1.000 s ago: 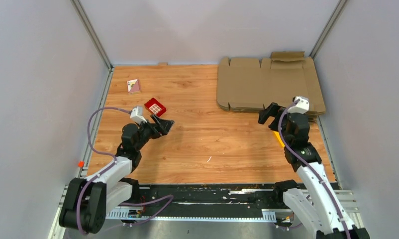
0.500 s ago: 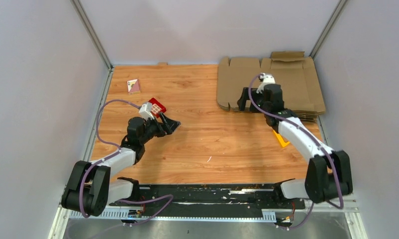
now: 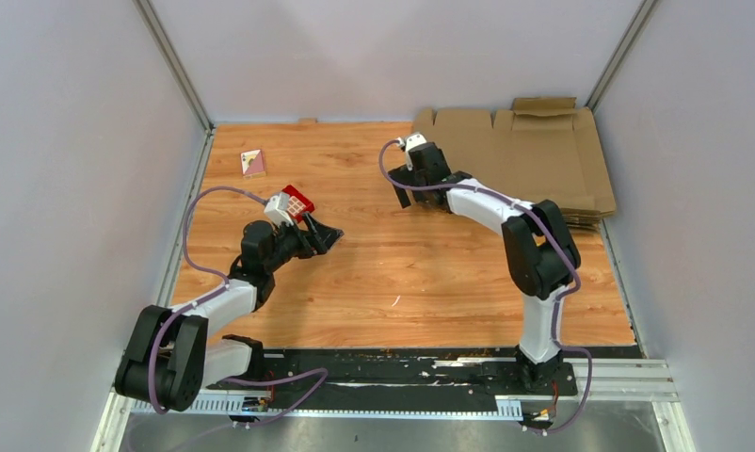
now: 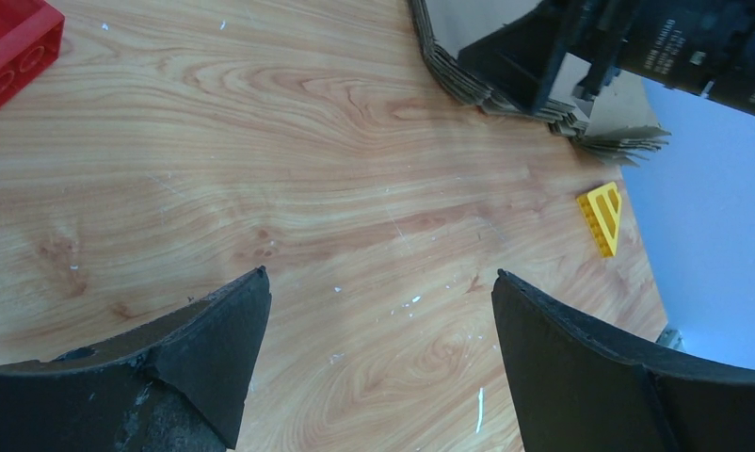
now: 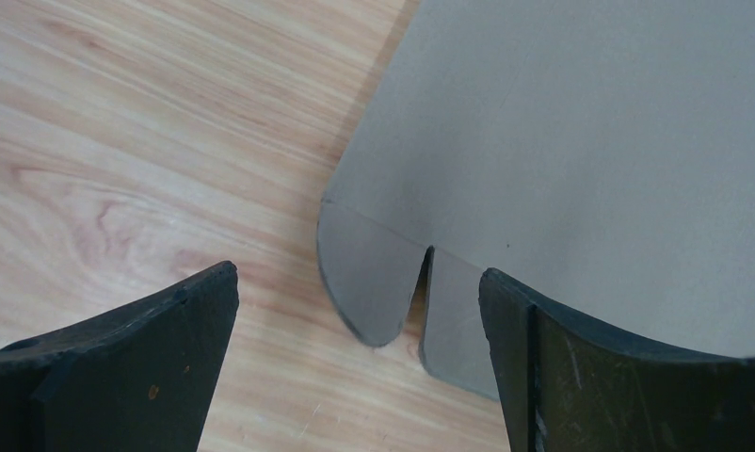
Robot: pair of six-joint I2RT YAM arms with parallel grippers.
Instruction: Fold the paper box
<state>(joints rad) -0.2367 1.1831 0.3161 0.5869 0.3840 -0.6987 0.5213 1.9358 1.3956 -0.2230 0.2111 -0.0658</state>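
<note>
Brown cardboard fills my right wrist view: that's the paper box [image 5: 590, 141], a flat die-cut sheet, with its rounded corner flap and a short slit sitting right between my fingers. My right claw [image 5: 357, 273] is spread wide and gripping nothing, one finger over bare wood, the other over the sheet, and I can't tell whether either tip touches down. From above, the paper box [image 3: 524, 160] lies flat at the far right of the desk [image 3: 402, 273], on top of the pile of cardboard sheets [image 3: 581, 215], and my right arm stretches out long across it so that the right claw [image 3: 404, 196] hangs at the sheet's left edge. Over on the other side, my left claw [image 3: 327, 237] is low above the wood at mid-left, well apart from the cardboard. Its wrist view shows the left claw [image 4: 381, 274] gaping wide with only wood grain between the tips, nothing held. The red box [image 4: 11, 42] sits at the upper left corner of that view; from above the red box [image 3: 297, 201] is just behind my left wrist. A small yellow piece [image 4: 602, 217] lies near the layered edge of the pile [image 4: 449, 75], and a little pink-and-white box [image 3: 253, 162] rests far left.
</note>
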